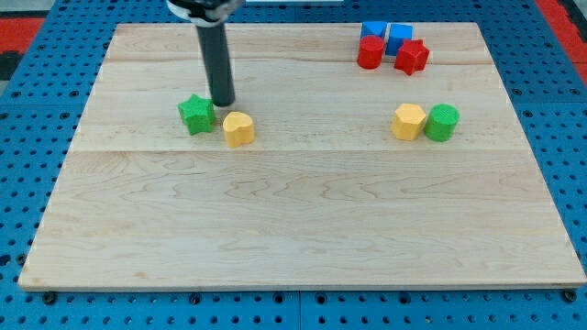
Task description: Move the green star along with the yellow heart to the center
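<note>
The green star (196,114) lies on the wooden board at the view's left, above the middle. The yellow heart (239,129) lies just to its right and a little lower. My tip (223,104) stands just above the gap between the two blocks, close to the star's right side and the heart's top. Whether it touches either one I cannot tell.
A yellow hexagon (409,121) and a green cylinder (441,122) lie side by side at the view's right. At the top right sit two blue blocks (386,36), a red cylinder (371,52) and a red star (412,57). The wooden board (303,229) rests on a blue pegboard.
</note>
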You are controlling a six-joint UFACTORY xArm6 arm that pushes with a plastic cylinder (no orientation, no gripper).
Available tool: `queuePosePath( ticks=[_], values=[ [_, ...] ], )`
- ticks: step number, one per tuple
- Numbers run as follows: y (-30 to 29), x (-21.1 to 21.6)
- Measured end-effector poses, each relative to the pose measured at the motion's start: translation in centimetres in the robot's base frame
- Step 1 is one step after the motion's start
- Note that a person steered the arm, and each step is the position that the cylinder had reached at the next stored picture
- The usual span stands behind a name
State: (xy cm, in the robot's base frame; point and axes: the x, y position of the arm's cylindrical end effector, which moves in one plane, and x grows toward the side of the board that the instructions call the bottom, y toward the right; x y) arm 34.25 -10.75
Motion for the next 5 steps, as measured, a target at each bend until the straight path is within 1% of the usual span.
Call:
queuePosePath(
  ticks=[1, 3, 4, 5],
  values=[
    [-0.8, -0.9],
    [-0.8, -1.0],
    [-1.8, -1.1],
    [-5.2, -1.2]
  ],
)
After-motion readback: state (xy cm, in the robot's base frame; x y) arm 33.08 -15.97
